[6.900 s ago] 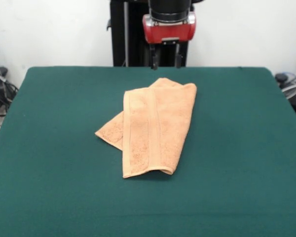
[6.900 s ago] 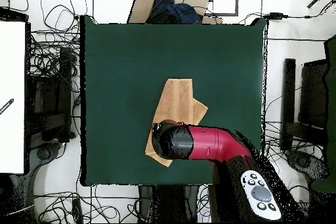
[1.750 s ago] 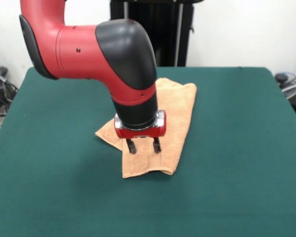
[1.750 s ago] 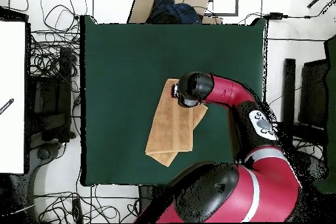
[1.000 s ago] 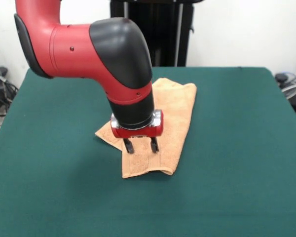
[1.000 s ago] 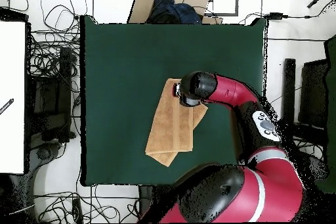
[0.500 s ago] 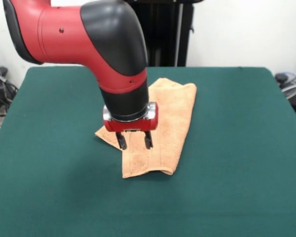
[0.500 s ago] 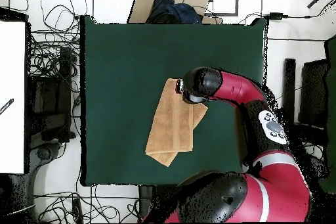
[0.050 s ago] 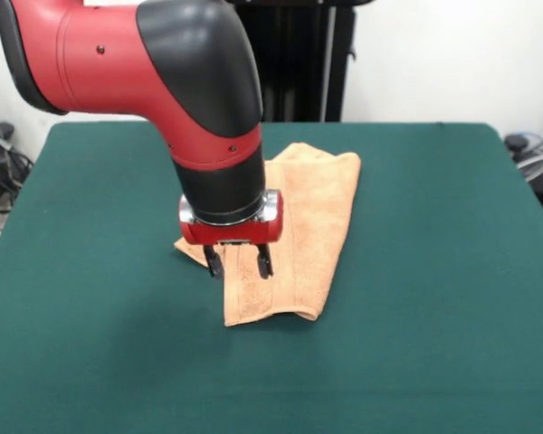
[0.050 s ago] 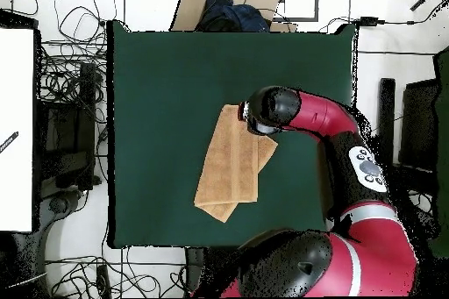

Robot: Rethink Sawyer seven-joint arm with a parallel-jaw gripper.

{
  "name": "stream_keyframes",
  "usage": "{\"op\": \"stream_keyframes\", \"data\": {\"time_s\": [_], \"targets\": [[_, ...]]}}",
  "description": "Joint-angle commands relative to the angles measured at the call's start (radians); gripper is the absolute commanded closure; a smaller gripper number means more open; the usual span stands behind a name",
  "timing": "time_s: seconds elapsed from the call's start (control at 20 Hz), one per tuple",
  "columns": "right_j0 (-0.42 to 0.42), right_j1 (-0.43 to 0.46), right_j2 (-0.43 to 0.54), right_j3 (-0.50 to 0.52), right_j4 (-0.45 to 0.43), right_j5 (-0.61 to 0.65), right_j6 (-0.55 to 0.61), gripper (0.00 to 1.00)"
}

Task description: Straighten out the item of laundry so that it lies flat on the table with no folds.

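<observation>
The item of laundry (image 9: 315, 221) is a peach-orange towel folded into a long strip near the middle of the green table (image 9: 434, 271). A lower layer's corner pokes out at its left. My gripper (image 9: 238, 264) is open and points straight down over the strip's left edge, close to that corner. Its fingers (image 9: 214, 261) hang just above the cloth with nothing between them. In the overhead view the towel (image 10: 230, 168) lies on the table (image 10: 167, 94), and the arm's wrist (image 10: 267, 110) covers the towel's upper right end and hides the gripper.
The red arm (image 9: 118, 63) crosses the upper left of the front view. In the overhead view, tangled cables (image 10: 70, 94) lie on the floor beside the table, a cardboard box (image 10: 228, 2) sits past its top edge, and a white panel (image 10: 16, 129) stands at the left.
In the front view the open gripper has come down and forward, from above the towel's far half to the strip's left edge. The towel has not moved.
</observation>
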Motion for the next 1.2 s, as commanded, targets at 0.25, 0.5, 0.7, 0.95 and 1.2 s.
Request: {"op": "stream_keyframes", "data": {"time_s": [0.25,0.5,0.7,0.95,1.2], "targets": [[0.008,0.106,0.07,-0.046,-0.017,-0.002,-0.038,0.0],[0.006,0.1,0.073,-0.043,-0.016,-0.001,-0.04,0.0],[0.029,0.115,0.048,-0.092,-0.041,0.001,-0.039,0.0],[0.023,0.145,0.06,-0.106,-0.031,-0.003,-0.041,0.0],[0.034,0.146,0.046,-0.132,-0.059,-0.026,-0.046,0.0]]}}
